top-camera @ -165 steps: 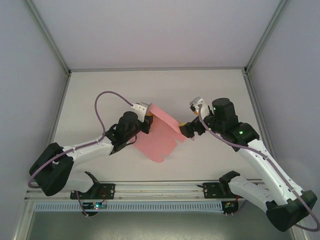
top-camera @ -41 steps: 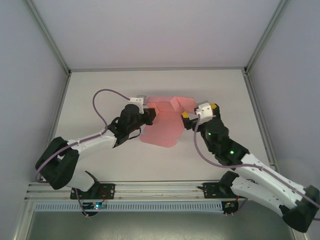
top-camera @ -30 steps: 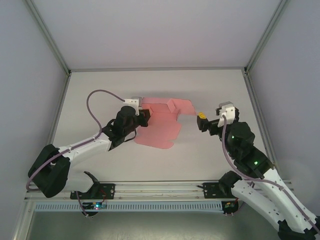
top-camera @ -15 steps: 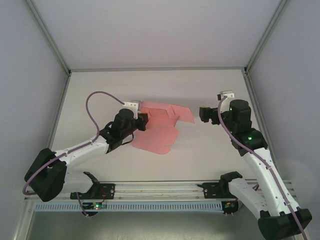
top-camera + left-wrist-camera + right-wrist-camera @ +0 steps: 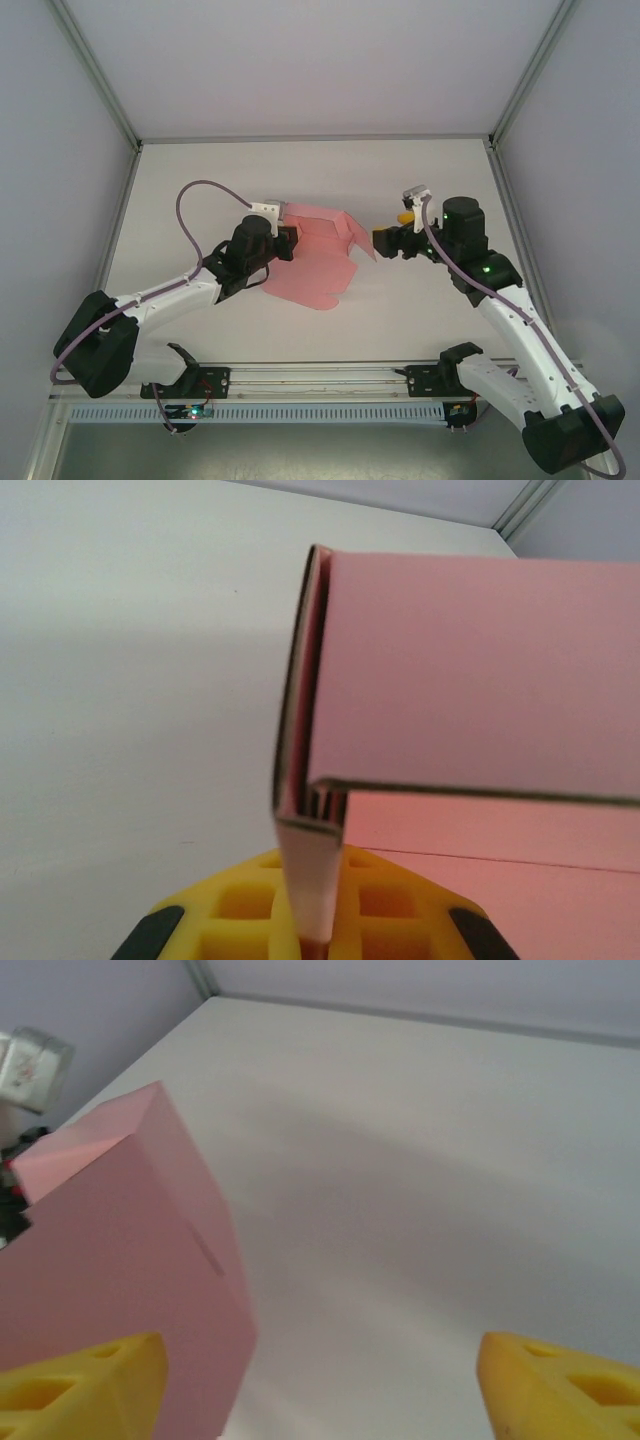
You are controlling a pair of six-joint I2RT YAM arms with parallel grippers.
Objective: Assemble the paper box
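Note:
The paper box is a pink die-cut sheet lying partly folded at mid-table, with one panel raised along its far side. My left gripper is shut on the sheet's left edge. In the left wrist view the thin card edge runs down between the yellow fingers, and the raised pink panel stands above. My right gripper is open just right of the panel's free end. Its wide-apart yellow fingers flank bare table, with the pink card by the left one.
The white table is walled by grey panels with metal posts at the back corners. The arm bases and a rail lie along the near edge. A purple cable loops above the left arm.
My right gripper let go of the panel and drew back to the right. It has now come back left to the panel's end. My left gripper keeps its hold.

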